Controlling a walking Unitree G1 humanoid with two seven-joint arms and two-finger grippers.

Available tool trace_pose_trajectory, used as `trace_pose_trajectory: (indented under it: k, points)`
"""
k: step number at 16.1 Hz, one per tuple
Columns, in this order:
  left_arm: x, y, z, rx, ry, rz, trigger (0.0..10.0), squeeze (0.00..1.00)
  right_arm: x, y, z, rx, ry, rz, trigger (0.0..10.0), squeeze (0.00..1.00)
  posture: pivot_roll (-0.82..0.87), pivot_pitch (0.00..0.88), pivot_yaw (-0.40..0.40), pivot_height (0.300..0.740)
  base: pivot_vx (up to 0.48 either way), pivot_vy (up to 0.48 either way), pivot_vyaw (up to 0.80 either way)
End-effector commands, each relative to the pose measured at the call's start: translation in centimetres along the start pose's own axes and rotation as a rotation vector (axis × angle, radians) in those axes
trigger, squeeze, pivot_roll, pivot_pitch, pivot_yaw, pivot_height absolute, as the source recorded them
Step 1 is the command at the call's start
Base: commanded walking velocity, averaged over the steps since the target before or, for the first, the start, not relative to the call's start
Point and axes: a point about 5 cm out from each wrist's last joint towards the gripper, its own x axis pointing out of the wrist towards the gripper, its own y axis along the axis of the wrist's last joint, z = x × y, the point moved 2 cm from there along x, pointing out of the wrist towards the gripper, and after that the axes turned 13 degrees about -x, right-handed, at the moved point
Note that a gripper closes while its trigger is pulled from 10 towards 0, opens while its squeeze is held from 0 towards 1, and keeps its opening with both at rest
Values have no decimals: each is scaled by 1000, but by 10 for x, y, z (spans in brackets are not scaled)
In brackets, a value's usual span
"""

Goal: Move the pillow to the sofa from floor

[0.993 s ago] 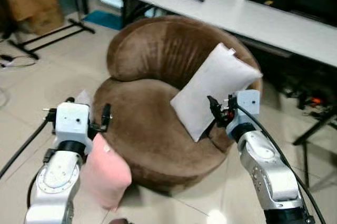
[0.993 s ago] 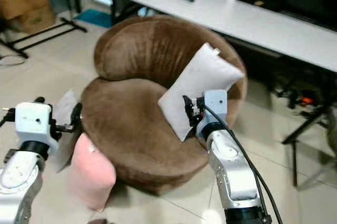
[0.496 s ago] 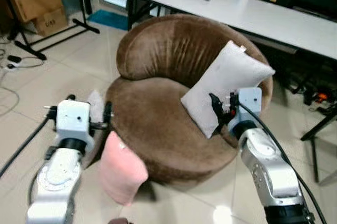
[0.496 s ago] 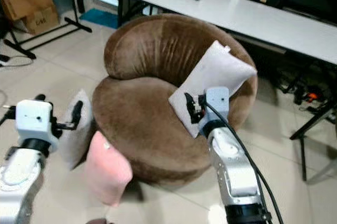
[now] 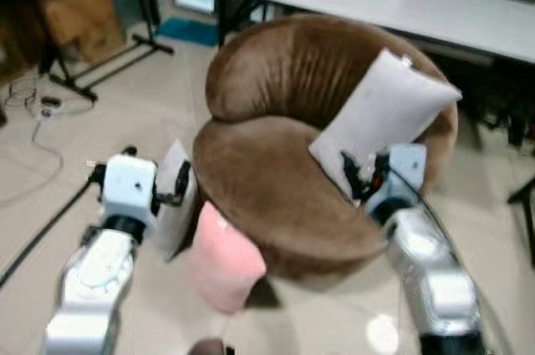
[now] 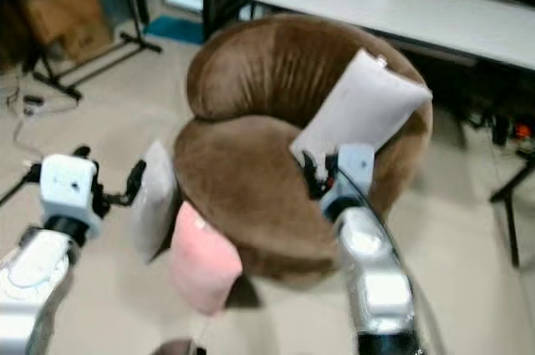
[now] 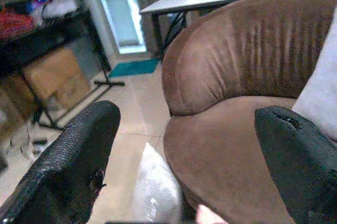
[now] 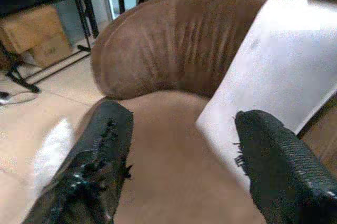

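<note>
compared with the frame one second ago, the whole scene sits further right and higher in the head views, which points to camera motion as the robot steps, not to any shift of the objects; both arms hold the same raised posture.

the brown sofa (image 5: 284, 196) stands on the tiled floor (image 5: 92, 146) in front of a long white desk (image 5: 435, 12). a grey pillow (image 5: 384, 117) leans upright against the sofa's right side, propped by the curved backrest. two pillows rest on the floor against the sofa's front left base: a pink pillow (image 5: 224, 259) and, just beside it, a white pillow (image 5: 173, 205). leaning on the base keeps both upright.

the left hand (image 5: 159, 192) hovers near the white pillow, fingers spread wide and holding nothing; the left wrist view shows that pillow between the two fingers (image 7: 63, 166), well below them. the right hand (image 5: 364, 175) hangs over the seat's right edge, just in front of the grey pillow, fingers also spread and empty.

judgement: the task is at the approach stage. neither floor pillow is gripped yet, and the left hand is the better placed to descend on one.
</note>
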Motion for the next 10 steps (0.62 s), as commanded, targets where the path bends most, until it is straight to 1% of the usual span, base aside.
trace_pose_trajectory:
  k: [1, 2, 3, 4, 5, 7, 9, 10]
  points:
    - [2, 0, 4, -2, -34, -2, 10000, 0, -2, 6, 6, 13, -24, 33, 10000, 1000, 136, 0, -1, 740, 0, 0, 0]
    - [3, -2, 6, 7, -46, -10, 10000, 0, -4, 3, 7, 21, -35, 30, 10000, 1000, 124, 0, 19, 740, 0, 0, 0]
    - [6, -2, 10, -1, -60, -11, 10000, 0, -7, 4, 11, 12, -55, 32, 10000, 1000, 102, 0, 40, 740, 0, 0, 0]
    - [8, -1, 18, -20, -88, -6, 10000, 0, -12, 8, 19, -5, -80, 38, 10000, 1000, 66, 0, 59, 740, 0, 0, 0]
    - [9, -1, 21, -25, -99, -4, 10000, 0, -14, 8, 22, -10, -87, 39, 10000, 1000, 46, 0, 68, 740, 0, 0, 0]
    - [17, -4, 30, -47, -133, 8, 10000, 0, -31, 10, 36, -51, -128, 31, 10000, 1000, -23, 0, 84, 740, 0, 0, 0]
    - [23, -1, 31, -79, -108, 39, 10000, 0, -53, 9, 49, -87, -162, 3, 10000, 1000, -79, 0, 69, 740, 0, 0, 0]
    - [24, -1, 31, -83, -104, 42, 10000, 0, -54, 9, 49, -89, -162, 1, 10000, 1000, -82, 0, 67, 740, 0, 0, 0]
